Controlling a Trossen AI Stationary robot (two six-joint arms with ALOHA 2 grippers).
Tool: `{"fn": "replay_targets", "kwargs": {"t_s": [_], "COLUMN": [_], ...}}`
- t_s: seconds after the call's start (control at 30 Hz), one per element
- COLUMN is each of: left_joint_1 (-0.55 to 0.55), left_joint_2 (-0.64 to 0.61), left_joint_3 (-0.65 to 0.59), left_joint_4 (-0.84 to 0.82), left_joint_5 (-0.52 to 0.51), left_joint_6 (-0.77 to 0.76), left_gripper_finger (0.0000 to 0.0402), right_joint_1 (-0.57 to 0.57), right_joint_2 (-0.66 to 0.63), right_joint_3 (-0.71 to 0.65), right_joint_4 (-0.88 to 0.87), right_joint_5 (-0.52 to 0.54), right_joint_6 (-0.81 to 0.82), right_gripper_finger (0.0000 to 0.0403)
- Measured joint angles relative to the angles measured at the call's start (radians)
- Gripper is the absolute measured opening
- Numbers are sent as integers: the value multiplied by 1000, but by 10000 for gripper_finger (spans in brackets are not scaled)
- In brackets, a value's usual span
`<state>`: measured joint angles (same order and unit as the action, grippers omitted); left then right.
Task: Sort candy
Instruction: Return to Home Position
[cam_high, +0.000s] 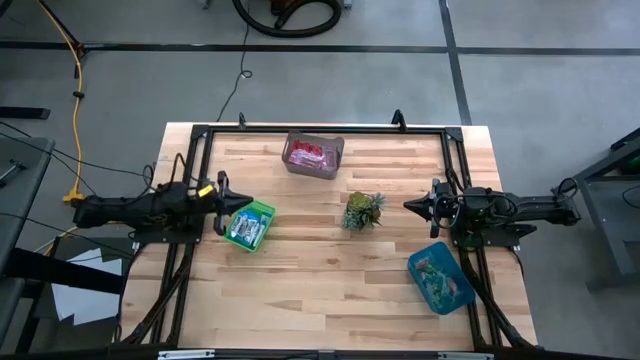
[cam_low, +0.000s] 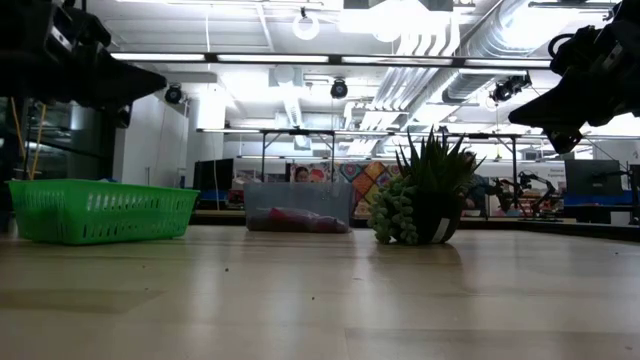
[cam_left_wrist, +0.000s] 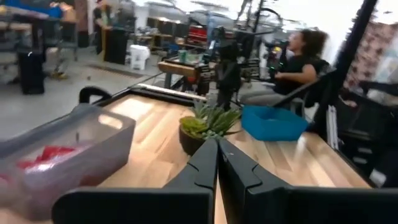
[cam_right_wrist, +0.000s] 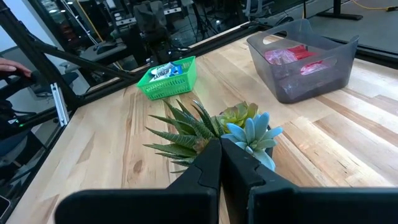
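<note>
**Step in hand:** homing, by my judgement. No loose sweet shows on the worktop (cam_high: 320, 290), so the sorting looks finished.

**Left claw** (cam_high: 222, 205): fingers pressed together, holding nothing. The green basket (cam_high: 268, 212) sits just ahead of it and carries blue-and-white candy (cam_high: 246, 230).

**Right claw** (cam_high: 410, 206): fingers together, empty. The plant (cam_high: 363, 211) is just ahead. The blue bin (cam_high: 412, 262) lies beside and behind it, holding clear candy (cam_high: 440, 278).

**Grey bin** (cam_high: 338, 142): between my two claws, off towards the far edge, holding red candy (cam_high: 310, 155).

**Next move:** no grasp. It calls for settling both arms without brushing the basket or the plant.

**Surface:** pale wood planks inside a black frame rail (cam_high: 320, 127).

**Room:** grey concrete floor (cam_high: 540, 90), a yellow cable (cam_high: 76, 90), workshop benches, and a seated person (cam_left_wrist: 298, 62) beyond the right claw.
</note>
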<state>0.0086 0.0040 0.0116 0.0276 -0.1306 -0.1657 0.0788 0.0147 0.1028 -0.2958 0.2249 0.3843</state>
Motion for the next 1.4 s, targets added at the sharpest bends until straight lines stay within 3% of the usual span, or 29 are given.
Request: {"fn": "replay_targets", "kwargs": {"t_s": [0.2,0.67,1.4], "left_joint_1": [0,0,0], "left_joint_2": [-1,-1,2], "left_joint_3": [0,0,0], "left_joint_4": [-6,-6,-5], "left_joint_5": [41,41,41], "left_joint_6": [70,-24,-23], "left_gripper_finger": [0,0,0], "right_joint_1": [0,0,0], "right_joint_2": [0,0,0], "right_joint_3": [0,0,0], "right_joint_4": [0,0,0], "right_joint_5": [0,0,0], "right_joint_6": [0,0,0], "right_gripper_finger": [0,0,0]}}
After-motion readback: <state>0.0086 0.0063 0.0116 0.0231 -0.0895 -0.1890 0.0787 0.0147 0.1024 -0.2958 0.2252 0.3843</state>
